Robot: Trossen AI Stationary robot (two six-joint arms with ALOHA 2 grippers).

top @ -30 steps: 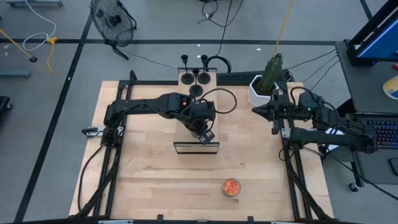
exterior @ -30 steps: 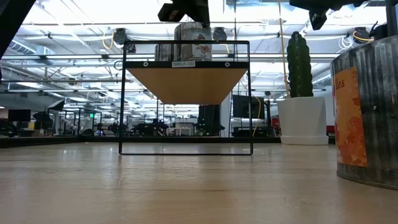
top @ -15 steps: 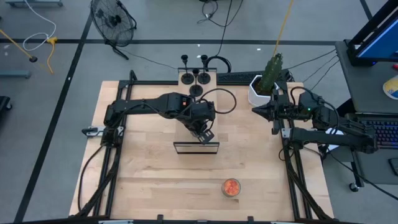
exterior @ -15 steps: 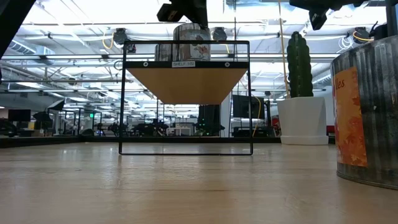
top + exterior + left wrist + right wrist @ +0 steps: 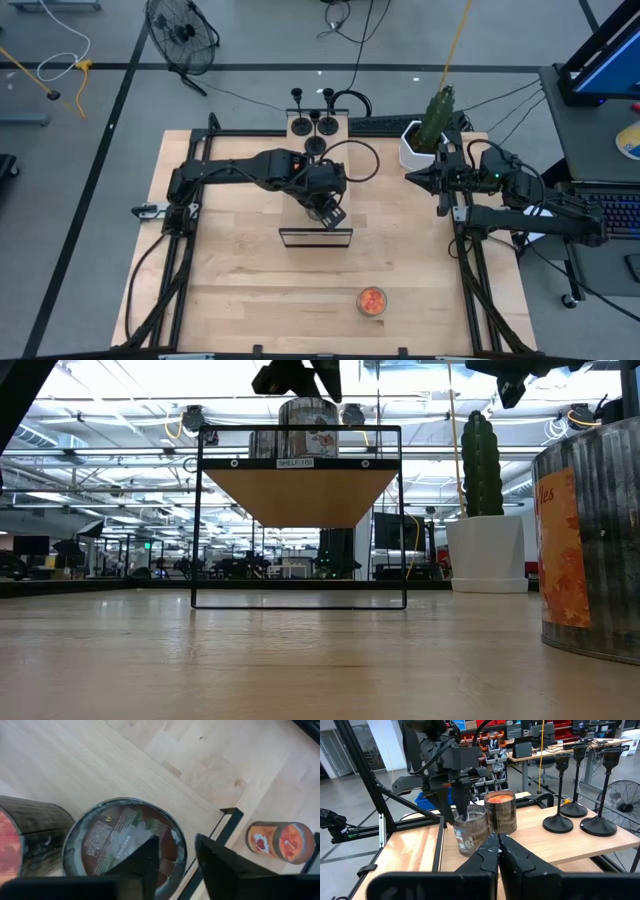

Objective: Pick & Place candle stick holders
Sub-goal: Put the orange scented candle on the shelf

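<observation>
A clear-silvery glass cup [image 5: 122, 845] stands on its base on the small black-framed wooden shelf [image 5: 315, 238], next to an orange-red cup [image 5: 500, 812]. My left gripper [image 5: 177, 862] is open just above the clear cup, one finger over its inside and one outside its rim. It also shows in the high view [image 5: 328, 213]. A second orange-red cup [image 5: 371, 301] stands on the table nearer the front. Three black holders [image 5: 313, 110] stand on the same shelf at its far end. My right gripper [image 5: 408, 177] waits shut at the right side. My left gripper points down over the clear cup's rim [image 5: 179, 851], which lies in the gap between the two fingers. I cannot tell whether either finger touches the glass. The cup stands upright on the shelf top [image 5: 300, 460].
A white pot with a green cactus [image 5: 422, 138] stands at the far right, close to my right arm. The shelf's black frame [image 5: 300, 600] stands mid-table. Bare wood lies on the table's left and near sides.
In the low view my left gripper's outline above the clear cup has widened a little. The cup stays upright on the shelf.
</observation>
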